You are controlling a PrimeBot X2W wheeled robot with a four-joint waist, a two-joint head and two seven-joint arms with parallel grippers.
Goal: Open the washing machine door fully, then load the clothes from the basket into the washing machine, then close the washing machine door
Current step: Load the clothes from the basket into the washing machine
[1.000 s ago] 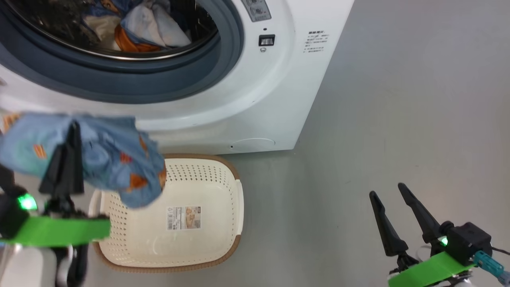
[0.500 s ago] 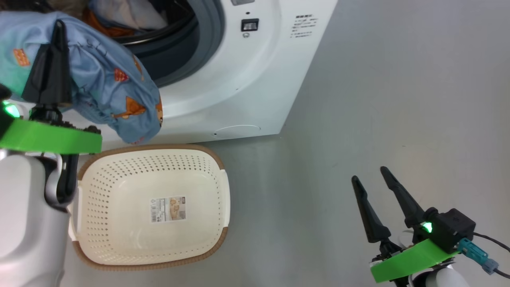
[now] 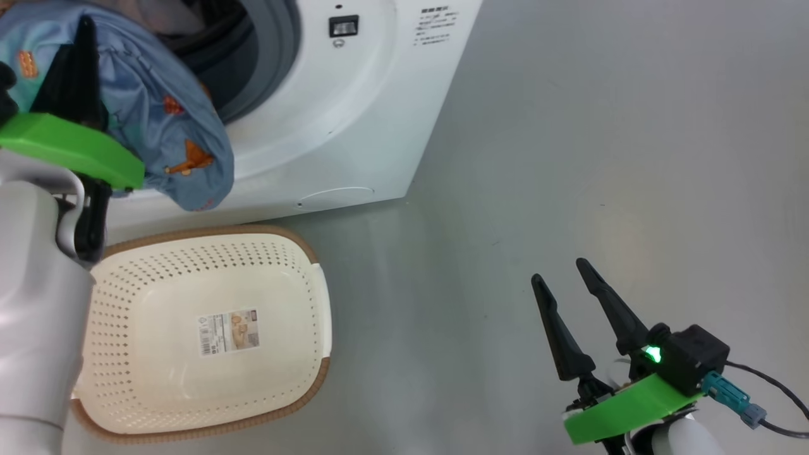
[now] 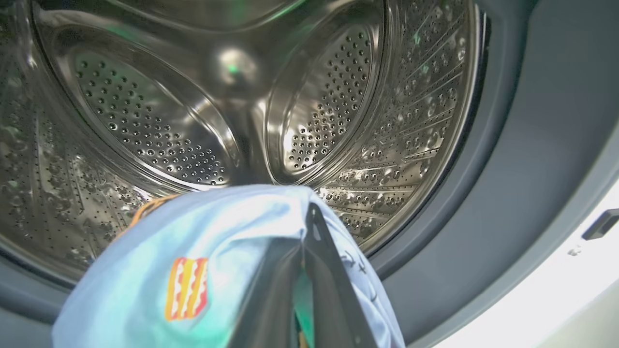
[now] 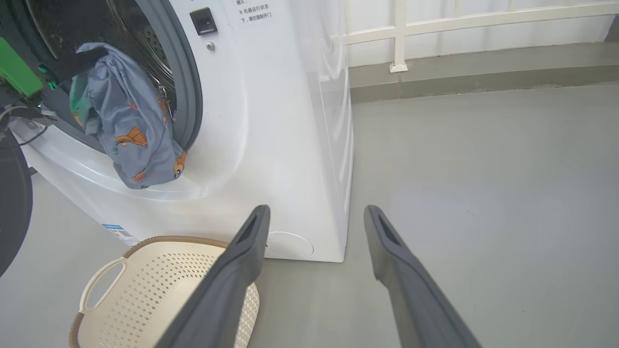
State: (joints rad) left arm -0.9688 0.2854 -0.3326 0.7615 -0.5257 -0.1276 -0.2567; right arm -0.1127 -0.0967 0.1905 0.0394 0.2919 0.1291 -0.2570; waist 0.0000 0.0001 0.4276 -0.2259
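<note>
Clothes (image 3: 165,120) pinched at washing machine (image 3: 354,126) mouth, basket (image 3: 278,278) below.

A perforated drum (image 4: 145,121) of mirror-bright polished metal is ringed by a matt grey rubber gasket (image 4: 532,145). Soft light-blue printed cloth (image 3: 158,114) is seen; a paper label (image 3: 229,332) is borne by the smooth cream plastic basket (image 3: 189,272).
</note>
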